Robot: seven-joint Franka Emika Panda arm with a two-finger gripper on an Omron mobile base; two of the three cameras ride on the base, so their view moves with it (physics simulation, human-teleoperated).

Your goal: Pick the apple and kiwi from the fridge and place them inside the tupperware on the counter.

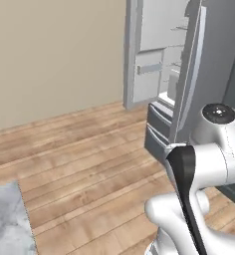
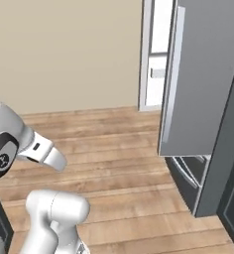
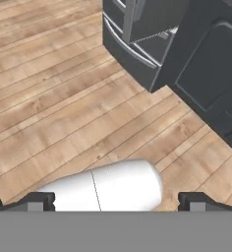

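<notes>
Marbled surface (image 1: 7, 224) cutting into the lower left corner of the left base view, plank floor (image 1: 89, 154) running from it to a beige wall (image 1: 55, 55). Fridge (image 1: 181, 64) standing further right with both doors swung open, pale shelves and door bins showing between them, grey drawers (image 1: 159, 130) below. White arm (image 1: 204, 164) folded up at lower right of that view, well short of the fridge. From the right base view, open fridge door (image 2: 198, 79) seen from its grey outer face, dark cabinets (image 2: 233, 198) just beside it at right. In the hand view, gripper (image 3: 116, 203) hanging over bare floor, jaws spread wide with nothing between them, fridge drawers and dark cabinets at top right. Apple, kiwi and tupperware impossible to make out.
</notes>
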